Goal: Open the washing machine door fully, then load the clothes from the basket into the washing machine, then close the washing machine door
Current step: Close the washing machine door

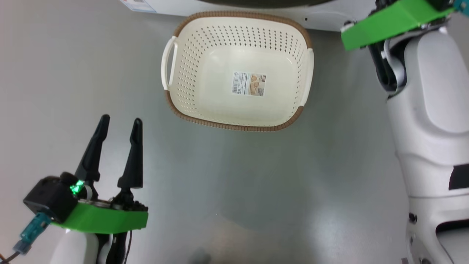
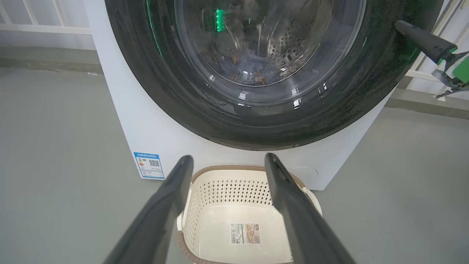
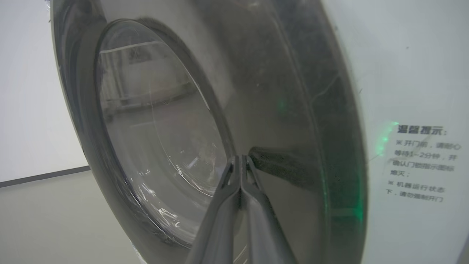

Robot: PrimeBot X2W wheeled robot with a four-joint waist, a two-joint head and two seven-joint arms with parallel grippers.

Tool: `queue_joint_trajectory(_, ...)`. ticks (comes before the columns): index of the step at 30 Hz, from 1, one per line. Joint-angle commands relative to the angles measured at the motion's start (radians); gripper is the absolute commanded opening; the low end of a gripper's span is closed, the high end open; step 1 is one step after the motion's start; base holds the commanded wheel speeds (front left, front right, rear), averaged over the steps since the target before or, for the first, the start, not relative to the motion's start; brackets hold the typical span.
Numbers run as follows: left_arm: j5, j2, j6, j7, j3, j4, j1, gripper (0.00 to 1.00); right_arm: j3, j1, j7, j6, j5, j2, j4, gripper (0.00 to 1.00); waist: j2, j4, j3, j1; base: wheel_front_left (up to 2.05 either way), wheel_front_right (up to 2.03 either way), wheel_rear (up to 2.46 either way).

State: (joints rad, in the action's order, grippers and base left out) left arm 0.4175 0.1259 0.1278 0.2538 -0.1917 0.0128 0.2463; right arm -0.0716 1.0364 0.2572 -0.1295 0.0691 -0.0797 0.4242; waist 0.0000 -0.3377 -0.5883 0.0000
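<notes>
The washing machine stands white behind the basket. Its door, black-rimmed with a glass bowl, lies against the front. Through the glass the clothes show as blue fabric with orange-brown spots inside the drum. The cream basket holds nothing but its label sticker. My left gripper hangs open over the floor, left of and nearer than the basket; the left wrist view looks between its fingertips. My right gripper is shut on nothing, its tips touching the door's black rim, also seen at the right gripper.
Grey floor lies all round the basket. My right arm's pale forearm fills the right side of the head view. A blue label sticker marks the machine's lower left corner. A white railing runs behind the machine.
</notes>
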Motion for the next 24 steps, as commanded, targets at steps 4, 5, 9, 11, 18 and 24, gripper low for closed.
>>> queue_joint_trajectory(4, 0.009, 0.034, 0.003, 0.008, 0.031, 0.027, 0.028, 1.00, 0.011, 0.085, 0.005, -0.001, -0.017, 0.029, 0.011, 0.00, 0.0000, 0.009, -0.033, 0.0000, 0.00, 0.00, 0.00)
queue_joint_trajectory(5, 0.010, 0.034, 0.003, 0.008, 0.031, 0.027, 0.030, 1.00, 0.013, 0.096, 0.005, -0.001, -0.023, 0.028, 0.016, 0.00, 0.0000, 0.010, -0.036, 0.0000, 0.00, 0.00, 0.00)
queue_joint_trajectory(9, 0.015, 0.036, 0.003, 0.008, 0.032, 0.029, 0.039, 1.00, 0.022, 0.143, 0.005, -0.001, -0.030, 0.022, 0.044, 0.00, 0.0000, 0.012, -0.048, 0.0000, 0.00, 0.00, 0.00)
queue_joint_trajectory(11, 0.015, 0.036, 0.003, 0.008, 0.033, 0.027, 0.044, 1.00, 0.022, 0.158, 0.005, -0.001, -0.035, 0.020, 0.055, 0.00, 0.0000, 0.014, -0.049, 0.0000, 0.00, 0.00, 0.00)
queue_joint_trajectory(18, 0.013, 0.038, 0.003, 0.008, 0.048, 0.019, 0.039, 1.00, -0.020, 0.109, 0.005, -0.001, -0.012, 0.020, 0.076, 0.00, 0.0000, 0.034, -0.008, 0.0000, 0.00, 0.00, 0.00)
queue_joint_trajectory(24, 0.007, 0.041, 0.003, 0.008, 0.063, 0.013, 0.025, 1.00, -0.054, 0.022, 0.005, -0.001, 0.026, 0.019, 0.067, 0.00, 0.0000, 0.054, 0.035, 0.0000, 0.00, 0.00, 0.00)
